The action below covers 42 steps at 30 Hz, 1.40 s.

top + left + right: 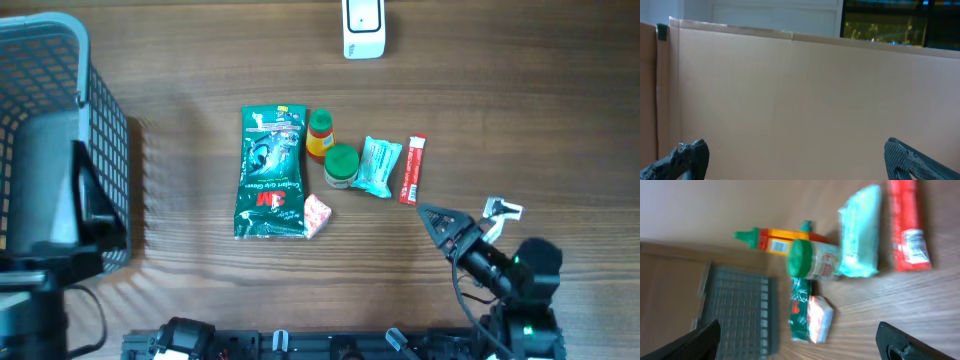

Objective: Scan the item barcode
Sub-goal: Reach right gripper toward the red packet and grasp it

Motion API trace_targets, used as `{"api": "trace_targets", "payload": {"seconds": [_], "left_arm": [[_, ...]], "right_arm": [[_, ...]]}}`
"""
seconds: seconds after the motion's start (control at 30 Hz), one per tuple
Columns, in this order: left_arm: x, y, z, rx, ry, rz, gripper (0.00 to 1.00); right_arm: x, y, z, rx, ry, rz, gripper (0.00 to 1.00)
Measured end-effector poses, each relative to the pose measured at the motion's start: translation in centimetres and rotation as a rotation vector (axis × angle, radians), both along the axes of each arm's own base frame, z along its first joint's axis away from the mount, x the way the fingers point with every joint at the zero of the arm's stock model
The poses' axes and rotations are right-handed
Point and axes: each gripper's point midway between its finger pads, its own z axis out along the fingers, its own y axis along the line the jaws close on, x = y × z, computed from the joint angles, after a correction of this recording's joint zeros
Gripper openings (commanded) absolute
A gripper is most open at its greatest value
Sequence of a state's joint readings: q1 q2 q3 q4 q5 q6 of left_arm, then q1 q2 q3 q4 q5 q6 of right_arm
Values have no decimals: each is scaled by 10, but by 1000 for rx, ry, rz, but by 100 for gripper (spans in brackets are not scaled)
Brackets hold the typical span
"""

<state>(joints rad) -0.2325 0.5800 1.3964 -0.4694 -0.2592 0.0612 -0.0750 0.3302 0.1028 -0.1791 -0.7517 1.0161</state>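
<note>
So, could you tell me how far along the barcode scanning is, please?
Nothing looks done: the red packet and the jar lie on the table, apart from the scanner. In hand, nothing: left gripper and right gripper are open, empty. Left: pick an item, scan it.

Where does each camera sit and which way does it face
Overhead: above the table, looking straight down; left arm, right arm at bottom.
Left wrist: on the left gripper, facing a cardboard wall; open fingertips at corners.
Right wrist: on the right gripper, facing the green-lidded jar; open fingertips at corners.
Shared: overhead and right wrist show jar, basket.
</note>
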Motion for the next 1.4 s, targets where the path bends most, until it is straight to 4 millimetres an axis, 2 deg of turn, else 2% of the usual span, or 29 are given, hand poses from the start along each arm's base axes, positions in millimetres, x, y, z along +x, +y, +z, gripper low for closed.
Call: {"api": "trace_targets", "payload": {"seconds": [0.1, 0.2, 0.27, 0.33, 0.4, 0.43, 0.47, 0.53, 0.6, 0.67, 0.77, 1.03, 1.23, 1.4], "left_arm": [[3, -1, -20, -2, 9, -1, 100], [-2, 0, -30, -5, -4, -2, 100], [-7, 2, -32, -8, -18, -2, 100], [-17, 4, -33, -14, -41, -2, 100], [-20, 5, -36, -15, -46, -2, 100], [-21, 5, -38, -15, -45, -2, 100], [-20, 5, -38, -15, -45, -2, 100], [-18, 4, -39, -16, -50, -2, 100], [-15, 4, -42, -15, -44, -2, 100], [-14, 3, -44, -14, -40, -2, 100], [-13, 3, -44, -14, -40, -2, 100], [-7, 2, -50, -11, -28, -2, 100], [4, -1, -58, -10, -27, -2, 100], [4, -1, -58, -11, -30, -2, 100]], "right_arm": [[10, -8, 12, -94, 93, -12, 99], [22, -21, 29, -226, 185, -20, 99], [45, -37, 45, -374, 279, -4, 100], [59, -43, 46, -462, 340, 39, 100], [86, -45, 43, -530, 357, 93, 100], [100, -46, 37, -555, 356, 108, 96], [110, -47, 31, -568, 352, 117, 82], [131, -49, 6, -593, 364, 137, 75], [140, -50, -20, -592, 410, 157, 75], [141, -50, -47, -586, 480, 180, 75], [143, -50, -70, -585, 525, 193, 75], [156, -38, -93, -670, 504, 210, 74], [151, -20, -108, -829, 514, 232, 72], [151, -23, -121, -930, 537, 213, 68]]}}
